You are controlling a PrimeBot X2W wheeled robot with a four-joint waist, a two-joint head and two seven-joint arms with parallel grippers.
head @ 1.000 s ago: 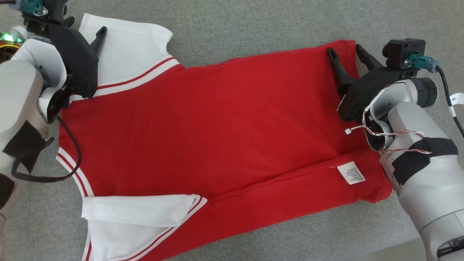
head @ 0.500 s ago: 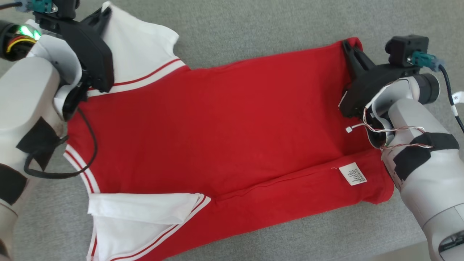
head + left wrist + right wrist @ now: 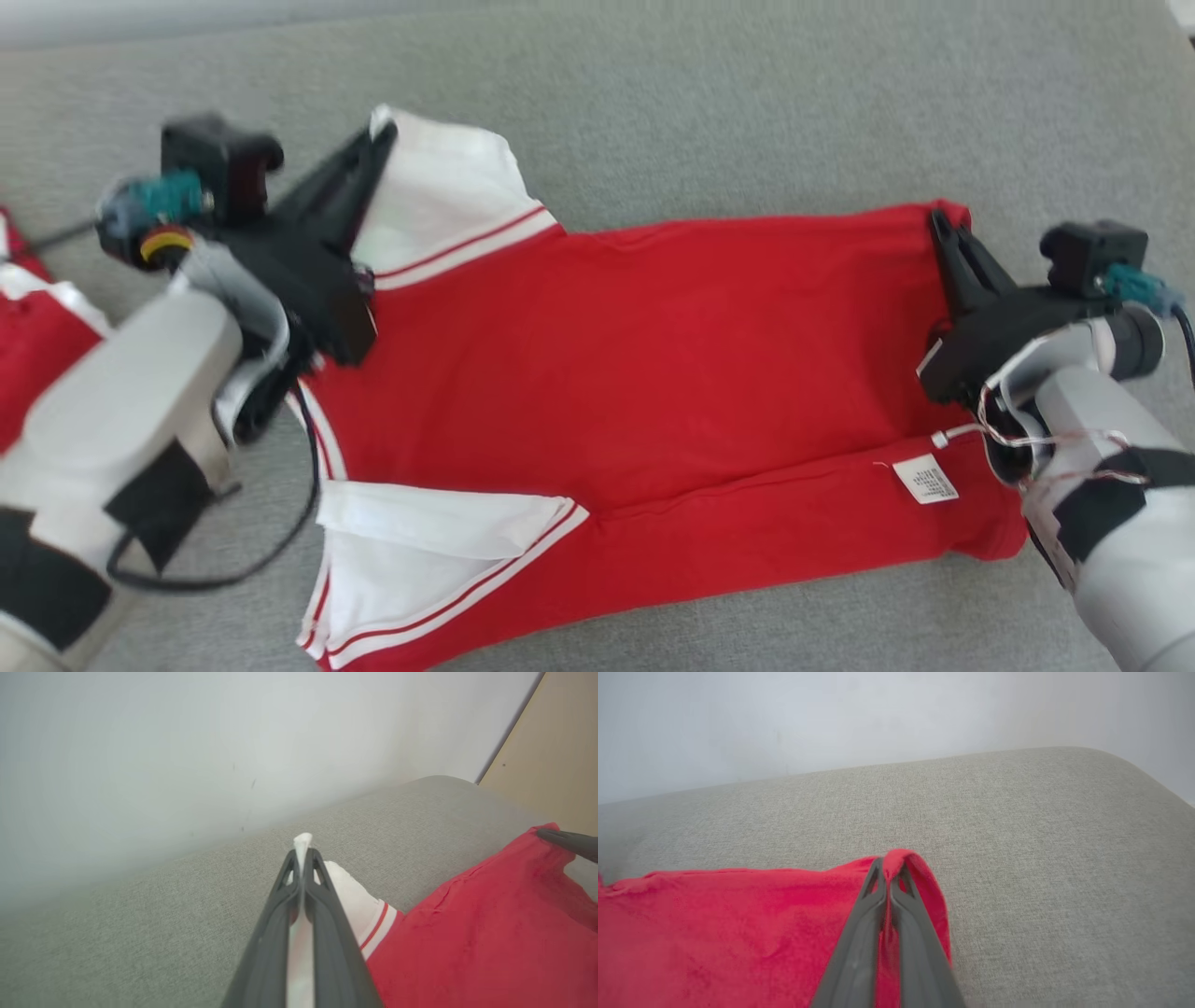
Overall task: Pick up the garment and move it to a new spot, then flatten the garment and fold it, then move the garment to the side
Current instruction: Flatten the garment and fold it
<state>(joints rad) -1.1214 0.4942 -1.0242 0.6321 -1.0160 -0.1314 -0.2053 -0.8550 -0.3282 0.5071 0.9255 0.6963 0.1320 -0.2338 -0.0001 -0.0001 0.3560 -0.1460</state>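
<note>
- My left gripper (image 3: 378, 140), pressed together, pinches the far white sleeve of the garment (image 3: 653, 355).
- My right gripper (image 3: 941, 229) pinches its far red corner.
- It lies across the grey cushion (image 3: 747, 112).

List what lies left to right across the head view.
Another red cloth at the edge → left hand, shut on the white sleeve → red garment body → right hand, shut on that body's corner.

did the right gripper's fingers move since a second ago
Yes. The right gripper has closed: its fingers straddled the red hem corner of the garment a second ago and now pinch it.
</note>
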